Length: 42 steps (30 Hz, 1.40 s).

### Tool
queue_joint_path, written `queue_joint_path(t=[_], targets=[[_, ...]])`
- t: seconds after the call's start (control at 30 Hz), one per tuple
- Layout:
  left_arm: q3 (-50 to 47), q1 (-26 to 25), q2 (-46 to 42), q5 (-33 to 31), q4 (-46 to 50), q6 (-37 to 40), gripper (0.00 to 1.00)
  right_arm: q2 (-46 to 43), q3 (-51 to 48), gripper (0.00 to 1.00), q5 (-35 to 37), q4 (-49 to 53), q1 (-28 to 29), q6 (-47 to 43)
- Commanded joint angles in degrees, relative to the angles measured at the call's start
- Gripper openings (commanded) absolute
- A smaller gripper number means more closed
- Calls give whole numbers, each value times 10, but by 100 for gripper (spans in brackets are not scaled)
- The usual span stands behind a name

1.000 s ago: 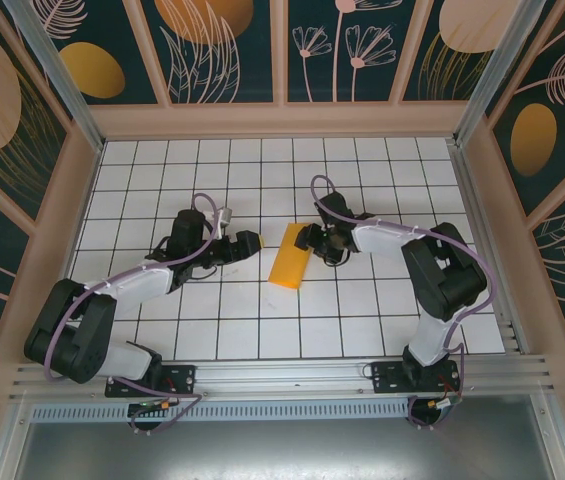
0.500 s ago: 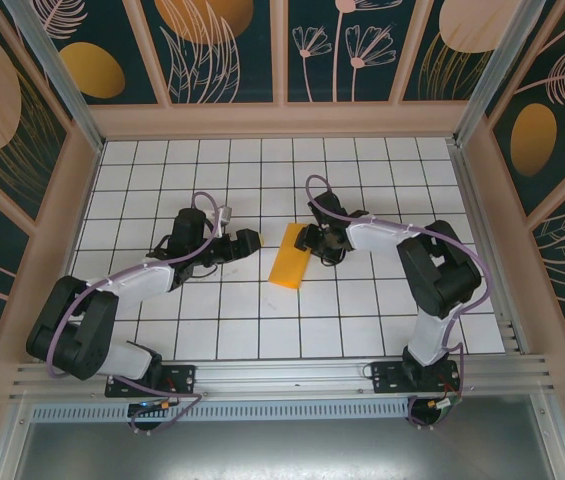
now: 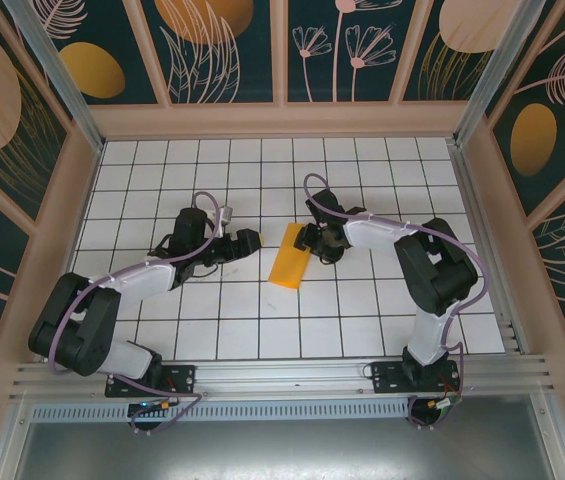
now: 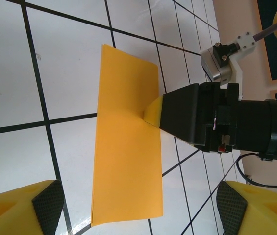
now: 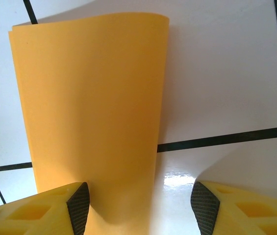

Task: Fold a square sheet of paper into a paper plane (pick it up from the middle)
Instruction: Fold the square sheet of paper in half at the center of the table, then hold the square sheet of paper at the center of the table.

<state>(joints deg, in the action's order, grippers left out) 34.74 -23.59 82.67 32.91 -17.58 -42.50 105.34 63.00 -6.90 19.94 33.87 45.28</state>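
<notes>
Starting at the right gripper (image 5: 137, 200): spread apart and clamping nothing, straddling one long edge of the square sheet of paper (image 5: 89, 107), one pad (image 5: 79, 203) over the orange-yellow and the other down over bare table (image 5: 236, 88). Seen from the left wrist, apparently touching the paper right at that edge; can't tell how hard. Over to the left gripper (image 4: 138, 208): also wide apart, holding nothing, sitting near the paper on the side opposite the right gripper and not touching it. As for the paper itself: already doubled over into a long rectangle, lying flat on the white grid roughly mid-table between the two grippers, a bit skewed to the grid lines. Guessing at the step in hand: firming up that first crease before any nose folds. To do it well, press down on the rounded folded edge rather than pinching, then drag slowly along it end to end. Mind what looks like a sliver of lower layer peeking out at the far corner, and keep the layers lined up. Probably worth pinning the opposite side with the left pads first, given glossy tile and thin paper, so easy to skid. Go light, no jabbing, or expect a wrinkle instead of a crease.
</notes>
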Motion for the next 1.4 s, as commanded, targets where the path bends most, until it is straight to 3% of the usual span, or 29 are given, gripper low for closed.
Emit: queue_joint_path(t=[0.0, 0.17, 0.27, 0.43, 0.63, 0.7, 1.0, 1.37], targets=[[16, -3, 6, -3, -11, 2, 82, 40, -9, 62, 28, 32, 2, -7], [17, -3, 14, -4, -10, 1, 76, 41, -10, 62, 36, 38, 3, -11], [25, -3, 28, -2, -6, -2, 66, 43, -11, 62, 37, 37, 3, -12], [57, -9, 62, -9, 21, 4, 34, 47, -11, 62, 42, 41, 3, -15], [114, -34, 110, -26, 67, 24, 12, 48, -13, 62, 46, 44, 3, -16], [130, -41, 128, -29, 77, 27, 1, 48, -14, 62, 47, 44, 4, -16], [203, -73, 216, -36, 119, 44, 0, 52, -15, 62, 48, 44, 4, -15], [241, -75, 261, -21, 121, 47, 0, 55, -16, 62, 49, 45, 5, -15]])
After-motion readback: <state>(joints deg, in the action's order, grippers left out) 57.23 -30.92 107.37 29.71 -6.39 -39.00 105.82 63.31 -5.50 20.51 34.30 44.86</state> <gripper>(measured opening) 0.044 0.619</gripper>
